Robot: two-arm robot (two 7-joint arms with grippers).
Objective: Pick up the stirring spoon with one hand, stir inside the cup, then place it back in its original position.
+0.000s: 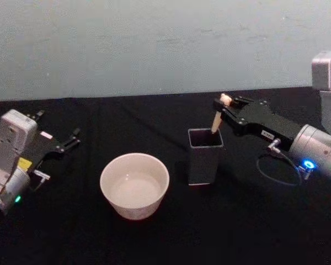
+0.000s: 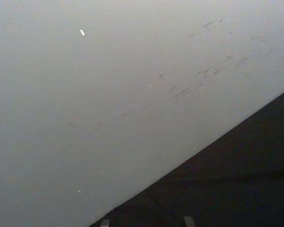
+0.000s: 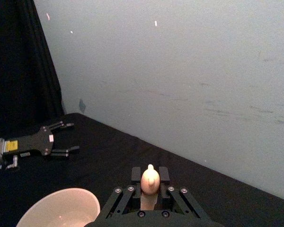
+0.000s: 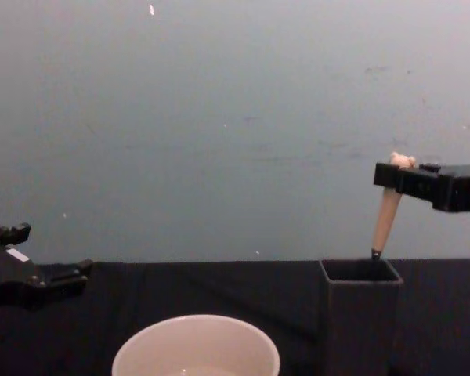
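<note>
— The right gripper [image 1: 225, 105] is pinching the stirring spoon [image 1: 217, 118] just under the bear head, fingers closed on the handle. The spoon's lower end is sitting inside the grey holder [image 1: 204, 157], leaning.

— What's worrying you?

— It's gripping so near the top that the spoon may be swinging once lifted, and the bowl could be catching the holder's wall, tipping it toward the cup [image 1: 134, 185] just left of the holder.

— And the left gripper [image 1: 68, 142]?

— Idling well left of the holder, fingers spread, holding nothing.
</note>
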